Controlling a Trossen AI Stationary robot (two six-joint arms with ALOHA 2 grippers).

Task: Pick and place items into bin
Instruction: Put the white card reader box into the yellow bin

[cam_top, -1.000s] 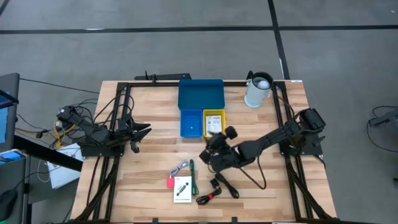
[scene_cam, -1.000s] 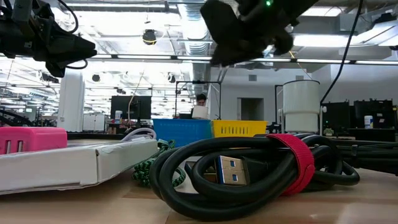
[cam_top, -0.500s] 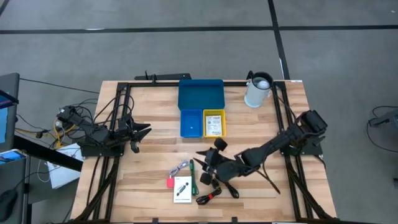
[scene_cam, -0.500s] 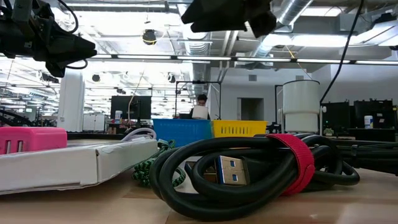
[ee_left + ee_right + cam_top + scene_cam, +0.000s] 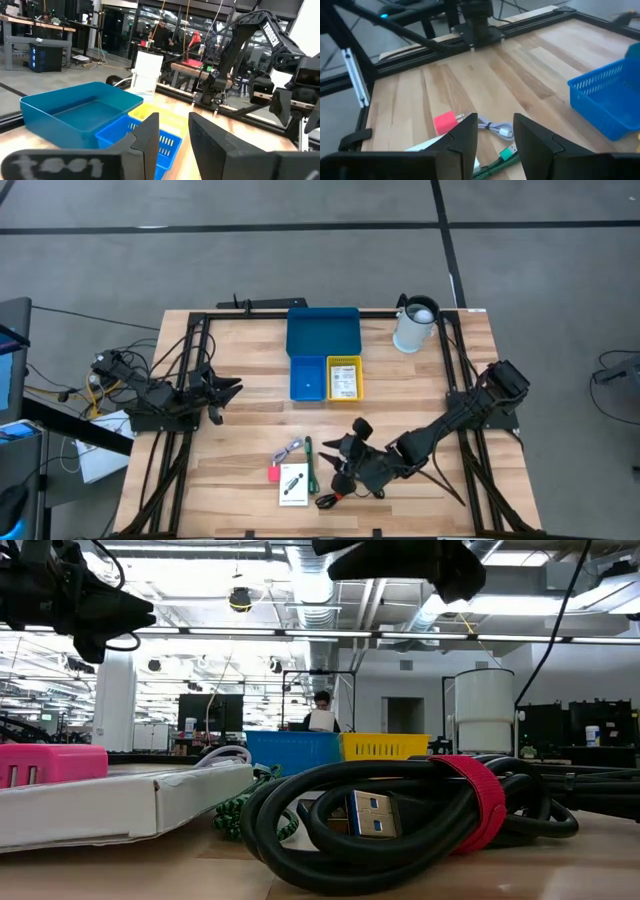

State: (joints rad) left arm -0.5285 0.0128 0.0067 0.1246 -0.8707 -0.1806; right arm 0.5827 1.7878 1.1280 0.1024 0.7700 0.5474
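Near the table's near edge lie a white printed card (image 5: 293, 483), a pink-red block (image 5: 272, 473), a grey cord (image 5: 290, 450), a green braided cable (image 5: 310, 465) and a black cable with a red tip (image 5: 335, 498). The low view shows the coiled cable (image 5: 400, 810) close up. My right gripper (image 5: 343, 473) hovers open over these items; its wrist view looks down on the block (image 5: 446, 121) and cord (image 5: 497, 129). The tiny black piece is hidden under that arm. The bin set sits farther back: wide blue tray (image 5: 323, 332), small blue bin (image 5: 308, 377), yellow bin (image 5: 344, 377) with a card inside. My left gripper (image 5: 228, 390) waits open at the left.
A white pitcher (image 5: 415, 325) stands at the far right corner, beside the black frame rail (image 5: 445, 350). Bare wood stretches between the bins and the items, and to the right of the right arm. Cables and gear lie off the table's left side (image 5: 100, 370).
My right gripper has travelled from just near the yellow bin toward the table's near edge, ending over the black and green cables. In the low view it has stayed high at the top of the picture. The items and the left arm have kept still.
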